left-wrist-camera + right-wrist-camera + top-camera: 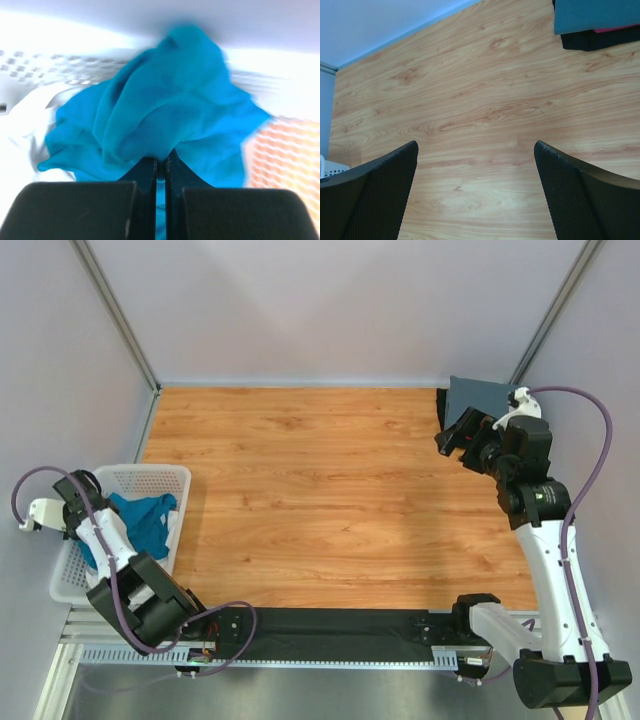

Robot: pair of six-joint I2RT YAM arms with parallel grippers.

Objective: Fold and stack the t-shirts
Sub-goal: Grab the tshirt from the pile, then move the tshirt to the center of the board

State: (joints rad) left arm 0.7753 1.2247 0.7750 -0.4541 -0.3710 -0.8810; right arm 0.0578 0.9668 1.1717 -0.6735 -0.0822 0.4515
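Observation:
A crumpled teal-blue t-shirt point(140, 520) lies in the white mesh basket point(160, 475) at the left. My left gripper point(161, 160) is shut on a fold of this teal shirt point(165, 105); a white shirt point(25, 125) lies beside it in the basket. A folded stack sits at the far right corner, with the slate-grey shirt point(478, 398) on top; in the right wrist view the grey shirt point(595, 15) covers a dark one point(580, 42) and a red edge point(615, 30). My right gripper point(455, 440) is open and empty just in front of the stack.
The wooden table point(330, 500) stretches between the basket and the stack. Grey walls with metal posts close in the back and sides. A black strip point(330, 625) runs along the near edge between the arm bases.

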